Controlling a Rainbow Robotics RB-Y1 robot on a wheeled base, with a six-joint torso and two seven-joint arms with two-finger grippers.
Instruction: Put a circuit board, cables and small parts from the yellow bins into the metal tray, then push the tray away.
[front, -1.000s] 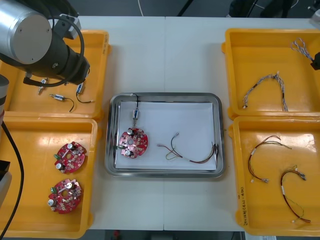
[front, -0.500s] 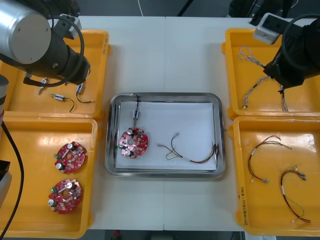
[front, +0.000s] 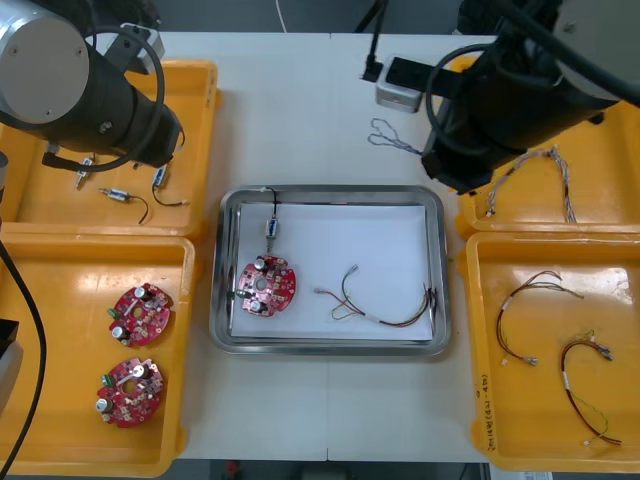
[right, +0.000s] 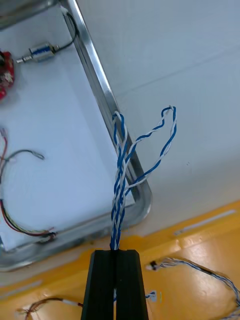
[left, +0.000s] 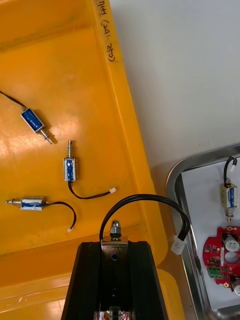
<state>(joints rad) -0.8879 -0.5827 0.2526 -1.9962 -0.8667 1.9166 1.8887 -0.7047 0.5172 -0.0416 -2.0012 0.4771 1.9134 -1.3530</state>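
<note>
Just beyond the far right corner of the metal tray, the right gripper is hanging over the table. Its fingers are pressing together on a twisted blue and white cable, whose loops are dangling by that corner. Over the far left yellow bin, the left gripper is clamping a small metal part with a black lead curling from it. A circuit board is lying inside the tray.

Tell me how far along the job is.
Done: the metal tray already holds a circuit board, a small metal part and a red and yellow cable. In hand: the right gripper holds a twisted blue and white cable near the tray; the left gripper grips a second small part. Left: dropping both, pushing the tray.
</note>
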